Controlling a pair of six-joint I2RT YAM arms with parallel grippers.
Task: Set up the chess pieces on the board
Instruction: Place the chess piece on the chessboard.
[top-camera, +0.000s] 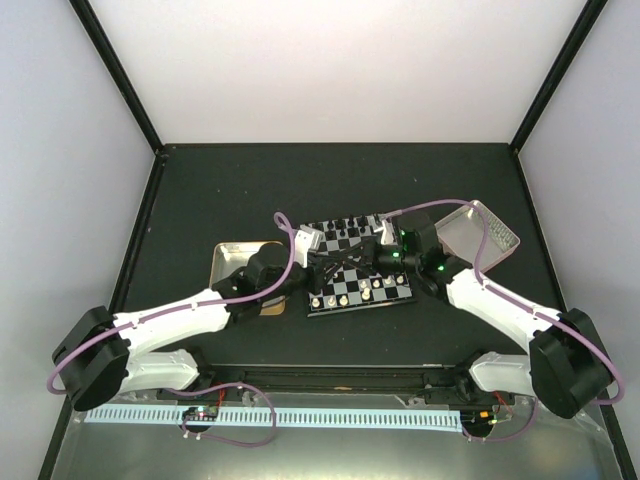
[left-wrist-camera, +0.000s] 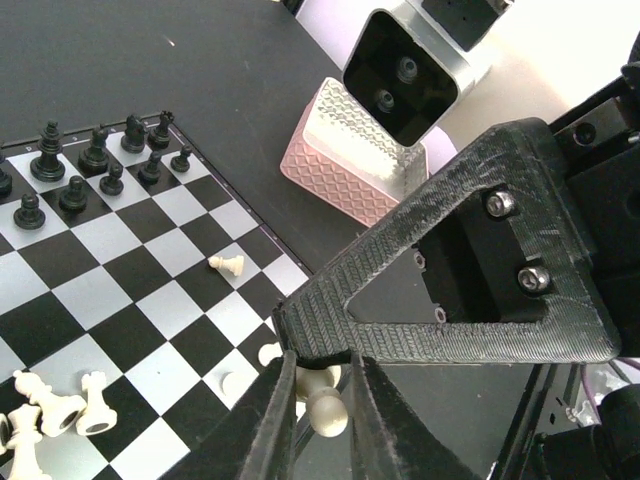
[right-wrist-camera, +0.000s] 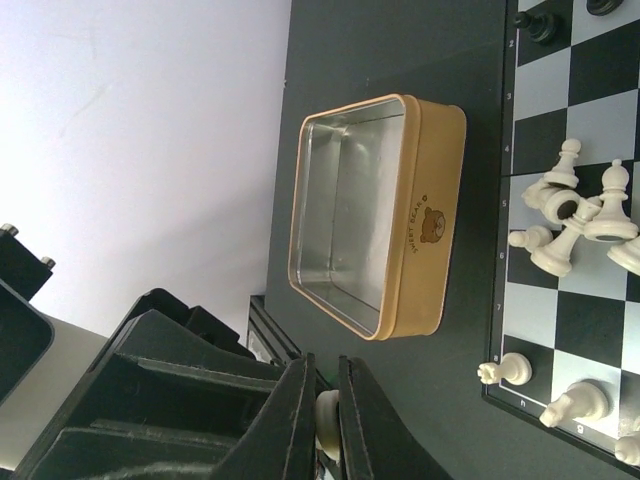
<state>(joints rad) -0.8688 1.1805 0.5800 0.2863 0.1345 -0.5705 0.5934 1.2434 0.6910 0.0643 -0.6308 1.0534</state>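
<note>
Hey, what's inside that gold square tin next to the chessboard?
Only bare shiny metal shows inside the tin. Its gold side wall hides the floor strip right behind it.

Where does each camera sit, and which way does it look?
Top: above and behind the arms, looking down on the board, tin and pink tray; both arms show.
Left wrist: on the left arm, facing across the board toward the pink tray; jaws grip a cream pawn.
Right wrist: on the right arm, facing the tin past the board's edge; jaws grip a cream piece.
Shared: all three show the board.
</note>
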